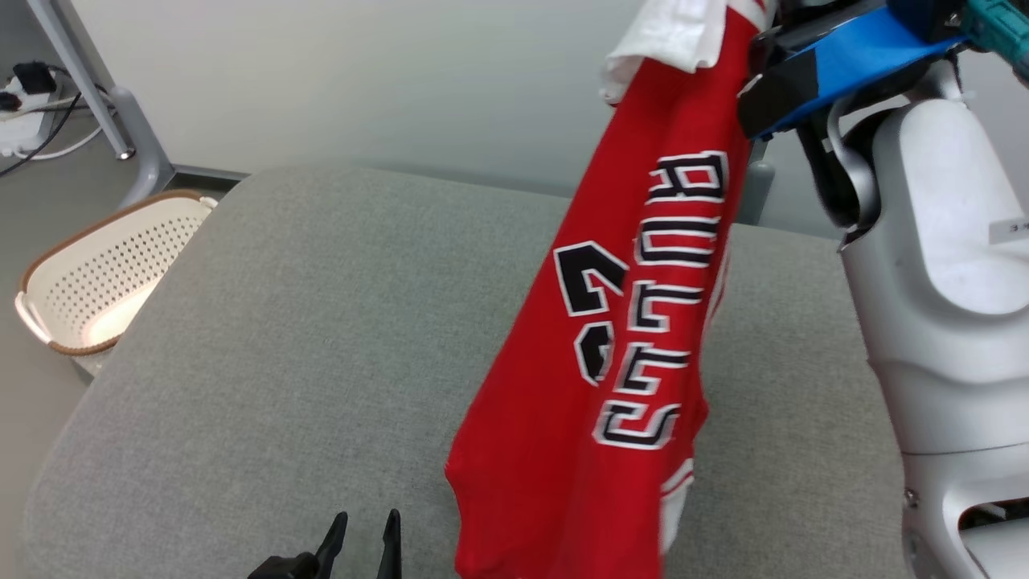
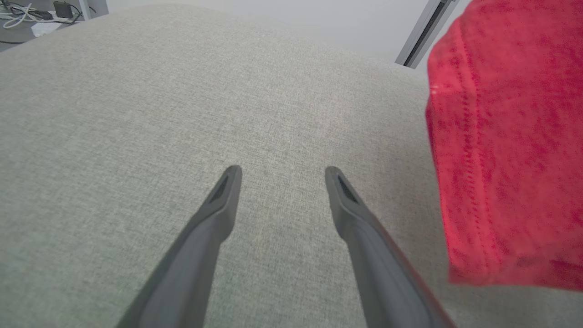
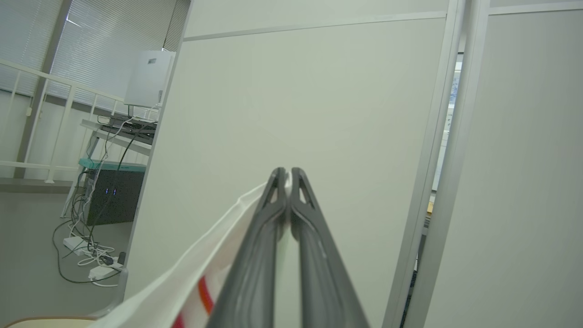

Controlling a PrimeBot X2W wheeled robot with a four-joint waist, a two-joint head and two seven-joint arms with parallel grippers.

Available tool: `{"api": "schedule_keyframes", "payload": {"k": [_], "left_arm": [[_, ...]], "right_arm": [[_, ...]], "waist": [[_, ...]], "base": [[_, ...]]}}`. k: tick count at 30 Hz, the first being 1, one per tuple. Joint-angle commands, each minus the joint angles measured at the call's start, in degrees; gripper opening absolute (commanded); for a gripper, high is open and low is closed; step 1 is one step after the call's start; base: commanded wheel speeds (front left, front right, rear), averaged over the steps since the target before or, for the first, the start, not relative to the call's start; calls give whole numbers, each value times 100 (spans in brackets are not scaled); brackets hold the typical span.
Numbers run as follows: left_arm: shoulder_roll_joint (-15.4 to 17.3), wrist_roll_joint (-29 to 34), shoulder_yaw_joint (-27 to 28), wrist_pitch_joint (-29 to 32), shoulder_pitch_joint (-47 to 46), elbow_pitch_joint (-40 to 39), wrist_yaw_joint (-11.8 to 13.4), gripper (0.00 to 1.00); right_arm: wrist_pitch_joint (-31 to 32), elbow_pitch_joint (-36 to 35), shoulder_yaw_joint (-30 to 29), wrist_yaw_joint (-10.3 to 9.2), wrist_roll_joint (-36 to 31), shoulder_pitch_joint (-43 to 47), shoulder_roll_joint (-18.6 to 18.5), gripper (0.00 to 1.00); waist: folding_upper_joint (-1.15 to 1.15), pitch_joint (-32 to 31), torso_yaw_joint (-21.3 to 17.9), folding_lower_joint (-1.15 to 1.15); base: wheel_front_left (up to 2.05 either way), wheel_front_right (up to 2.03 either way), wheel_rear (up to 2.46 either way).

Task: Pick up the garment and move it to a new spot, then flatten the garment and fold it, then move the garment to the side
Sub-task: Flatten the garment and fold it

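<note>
Hanging pinched in the right end effector [image 3: 285,175], a red jersey [image 1: 611,362] dangles over the grey desk [image 1: 305,338]; the left end effector [image 2: 280,175] is spread beside it.

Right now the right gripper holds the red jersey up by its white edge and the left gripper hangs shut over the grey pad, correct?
No: the left gripper hangs open over the grey pad, as the left wrist view shows. The right gripper does hold the red jersey up.
</note>
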Motion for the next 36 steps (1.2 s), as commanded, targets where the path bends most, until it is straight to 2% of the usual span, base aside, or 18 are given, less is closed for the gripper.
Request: {"api": "schedule_keyframes", "payload": {"k": [1,7,8,9,10,15,20,29,36], "left_arm": [[-4,-28,-54,-16,-190,-45,-22,100],[-3,-102,-239,-16,-531,-86,-31,100],[-4,-119,-267,-16,-581,-92,-33,100],[-2,-141,-283,-16,-623,-103,-29,100],[-2,-148,-298,-16,-657,-113,-21,100],[-3,-156,-307,-16,-728,-156,30,100],[-1,-78,-251,-16,-742,-208,13,100],[-3,-110,-648,-16,-840,-267,-108,100],[1,-288,-1211,-16,-966,-69,-154,100]], "right_arm": [[54,212,-153,-2,-229,-134,-108,0],[37,1426,-942,-2,-1385,-374,-466,0],[10,1586,-1094,-2,-1583,-375,-497,26],[-40,1718,-1252,-2,-1718,-348,-492,73],[-111,1833,-1446,-2,-1819,-303,-459,100],[-528,2268,-1794,-2,-2138,32,-252,100],[-701,2432,-1812,-2,-1979,559,-87,100],[-704,1443,-1651,-2,-1006,2496,35,100],[-703,756,-1956,-2,-643,3646,72,100]], "waist": [[0,249,205,0],[0,750,534,0],[0,831,567,0],[0,886,584,0],[0,928,593,0],[0,1005,451,0],[0,932,123,0],[0,705,-576,0],[0,631,-1014,0]], "base": [[0,0,0],[0,0,0],[0,0,0],[0,0,0],[0,0,0],[0,0,0],[0,0,0],[0,0,0],[0,0,0]]}}
